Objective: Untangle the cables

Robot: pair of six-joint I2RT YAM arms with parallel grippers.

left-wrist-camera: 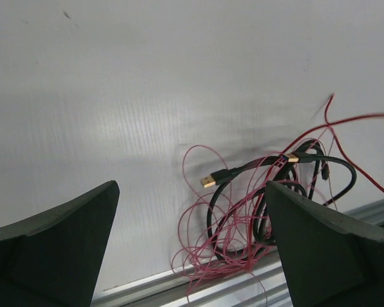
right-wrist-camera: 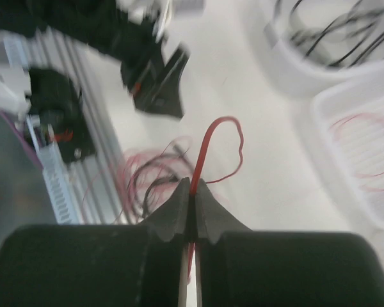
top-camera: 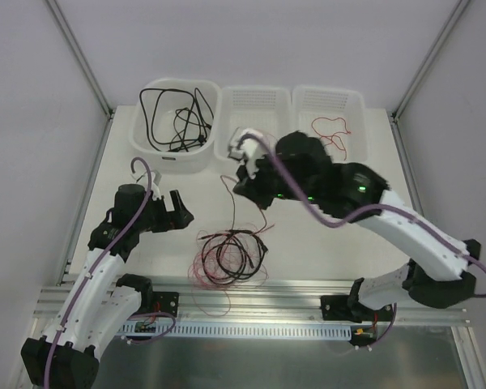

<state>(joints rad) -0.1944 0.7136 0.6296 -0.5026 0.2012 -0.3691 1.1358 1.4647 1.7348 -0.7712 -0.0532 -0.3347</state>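
Right pincer [right-wrist-camera: 193, 192] clamped tight on a red cable [right-wrist-camera: 206, 147] that loops up above the tips. It hangs over the tabletop [top-camera: 324, 243], near the middle bin [top-camera: 259, 105]. Left pincer [left-wrist-camera: 191, 192] wide apart, holding nothing, just left of the tangle [top-camera: 231, 258]. Tangle of black, red and pinkish cables lies on the tabletop by the front rail [top-camera: 292, 288]. One black cable shows a gold USB plug [left-wrist-camera: 208, 181]. Left bin [top-camera: 146, 142] holds black cables [top-camera: 178, 121]. Right bin [top-camera: 360, 105] holds a loose red wire [top-camera: 334, 134].
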